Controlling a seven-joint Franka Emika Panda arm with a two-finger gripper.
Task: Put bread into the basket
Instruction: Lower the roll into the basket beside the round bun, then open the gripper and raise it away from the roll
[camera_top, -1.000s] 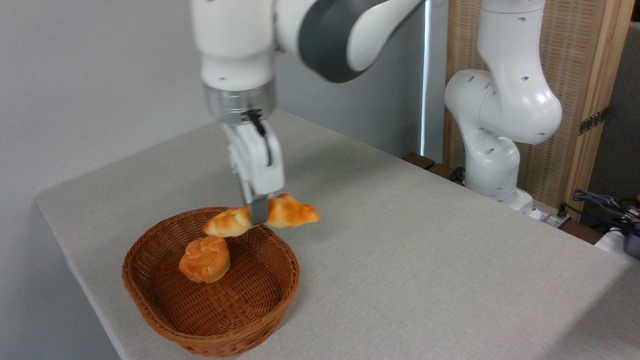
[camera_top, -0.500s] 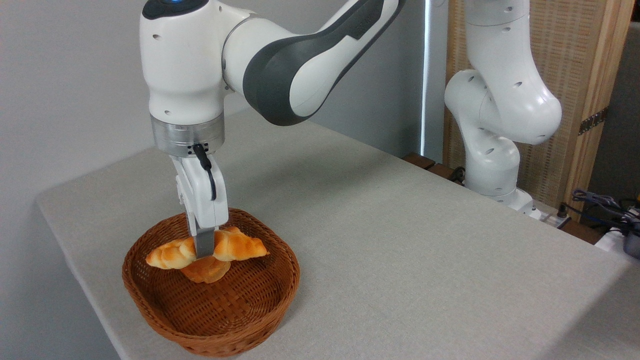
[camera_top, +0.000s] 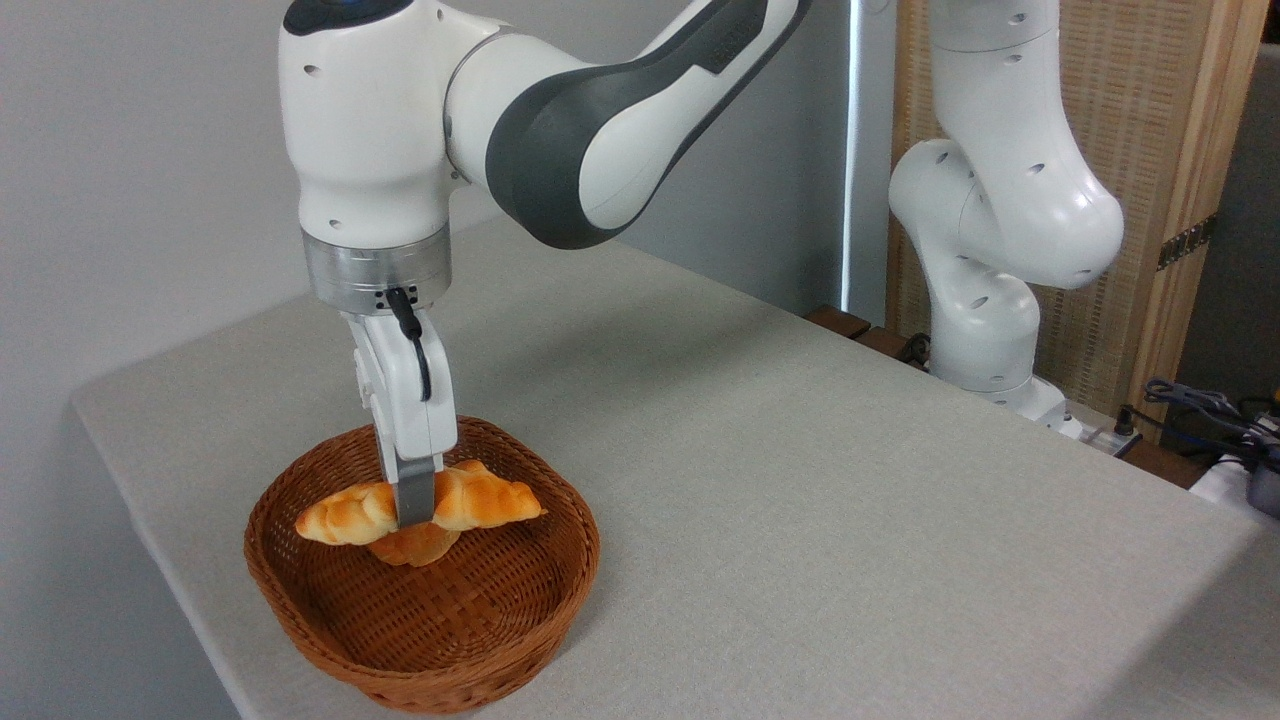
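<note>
Wicker basket | gripper clamps bread | 1 bun beneath

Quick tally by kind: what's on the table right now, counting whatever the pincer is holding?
Braided loaf: 1, the bread, held in the pincer over the basket.
Round bun: 1, the bun, in the basket, partly hidden under the bread.
Wicker basket: 1, the basket.
Total: 3.

A round bun blocks the basket floor beneath the bread.
</note>
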